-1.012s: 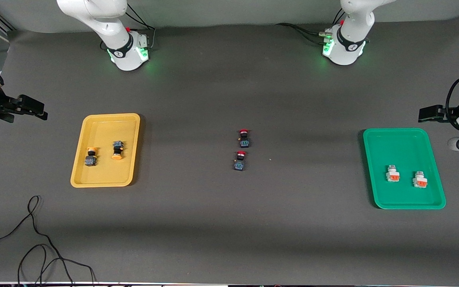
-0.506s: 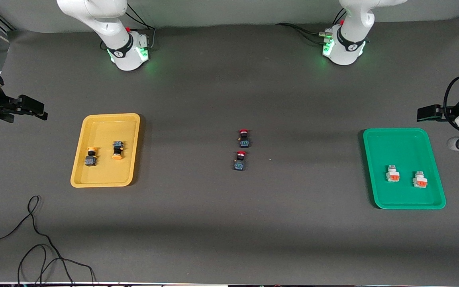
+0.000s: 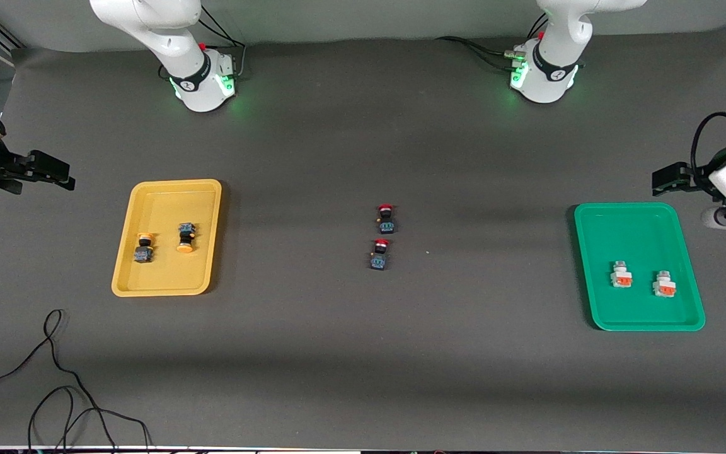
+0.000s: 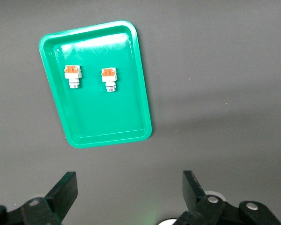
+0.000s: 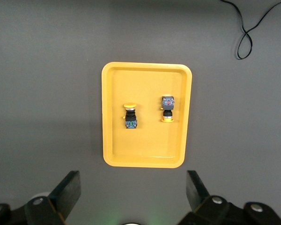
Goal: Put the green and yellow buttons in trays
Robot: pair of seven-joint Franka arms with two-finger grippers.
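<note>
Two dark buttons with yellow caps (image 3: 144,247) (image 3: 185,238) lie in the yellow tray (image 3: 174,202). In the green tray (image 3: 634,227) lie two white-grey buttons with orange faces (image 3: 621,275) (image 3: 664,284). My left gripper (image 3: 658,180) hangs open and empty over the mat beside the green tray. The left wrist view shows that tray (image 4: 107,117) and its buttons (image 4: 73,75) (image 4: 109,78) past the left gripper (image 4: 129,183). My right gripper (image 3: 67,180) is open over the mat at the right arm's end. The right wrist view has the yellow tray (image 5: 145,145) past the right gripper (image 5: 132,183).
Two dark switches with red caps (image 3: 386,218) (image 3: 379,254) lie on the mat midway between the trays. A black cable (image 3: 54,378) loops on the mat near the front edge at the right arm's end. The arm bases (image 3: 202,82) (image 3: 542,75) stand along the table's back.
My left gripper has drifted a little toward the table's middle, still open. The right arm, trays and buttons have not moved.
</note>
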